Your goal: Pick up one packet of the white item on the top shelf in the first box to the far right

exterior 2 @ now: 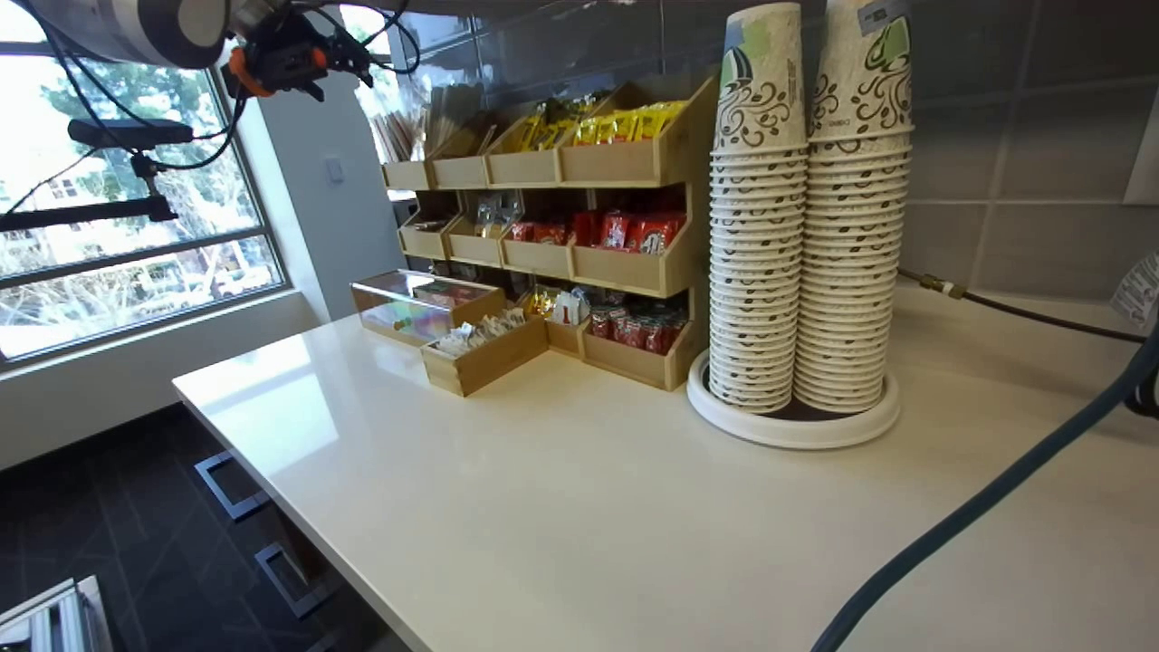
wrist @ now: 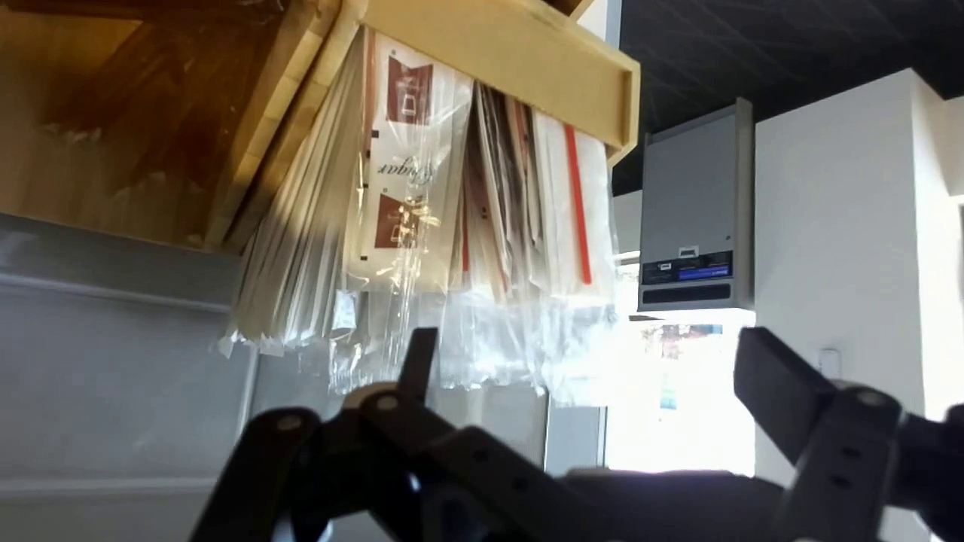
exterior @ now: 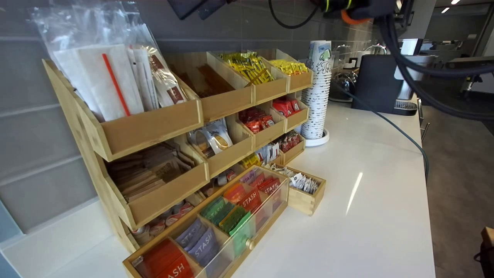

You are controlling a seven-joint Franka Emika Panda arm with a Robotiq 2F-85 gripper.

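Spread 2-finger hand (wrist: pixel 586 350) faces white packet (wrist: pixel 412 177), long axis upright.

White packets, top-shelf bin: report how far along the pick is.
Done: the pincer looks ready, open with the bin ahead of it in the wrist view. In hand: nothing; its jaws grip nothing, and the white packet with brown patches sits in the bin. Left: probably reaching in, closing on one packet and lifting it out, since an exterior view shows the pincer apart from the rack.
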